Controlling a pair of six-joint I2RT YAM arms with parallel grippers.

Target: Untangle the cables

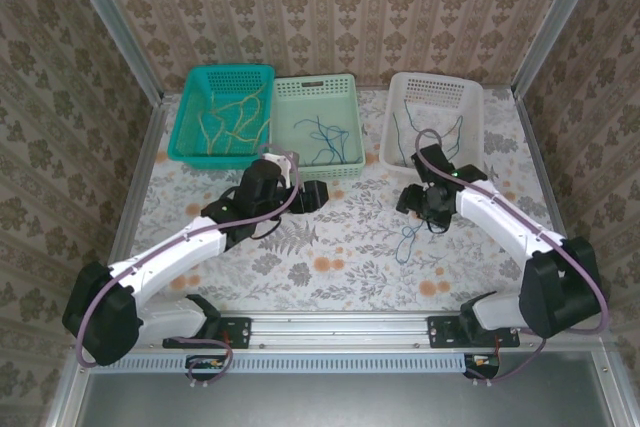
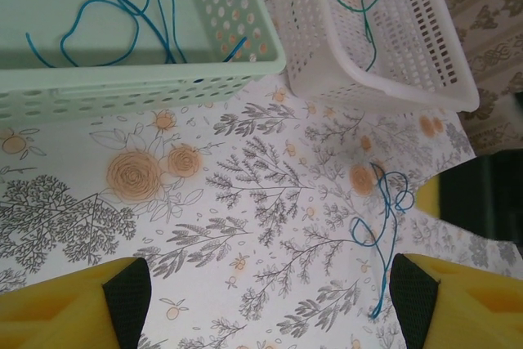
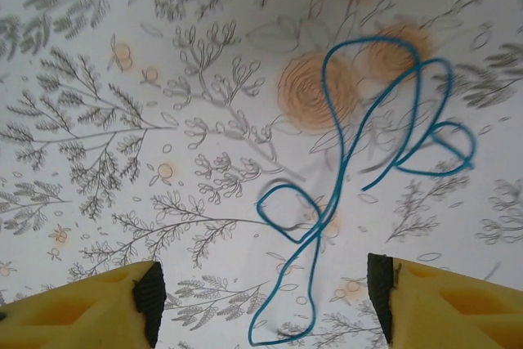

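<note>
ok so here's what we're seeing on the flowery table [image 1: 340, 247]. one loose blue cable [image 1: 405, 242] is lying out on the cloth, just at 6 to 7 o'clock from the right gripper [image 1: 412, 202] in the top view. it's thin and floppy, bright blue, and curling into a couple of loops that are crossing over each other, with a long narrow loop running off toward 6 o'clock.

in the right wrist view, that cable [image 3: 317, 239] is sprawling across the middle, and a narrow loop of it is running down between the yellow fingers [image 3: 122, 304]. the right gripper [image 3: 261, 304] is sitting with its fingers spread apart, and they aren't pinching anything.

the left gripper [image 2: 265, 308] is also standing wide open with only bare cloth between its fingers. from its camera, the same blue cable [image 2: 386, 259] is lying at about 3 o'clock, with its end just beside one black pad [image 2: 413, 300].

the other cables are sitting in baskets along the 12 o'clock side. yellow cables [image 1: 232, 117] are squiggling around in the teal basket [image 1: 232, 69] at 11 o'clock. blue cables [image 1: 325, 132] are looping loosely in the mint basket [image 1: 320, 169] at 12. a teal-green cable [image 2: 370, 38] is lying in the white basket [image 1: 435, 77] at 1 o'clock. we can't tell whether any of the basket ones are knotted together.
</note>
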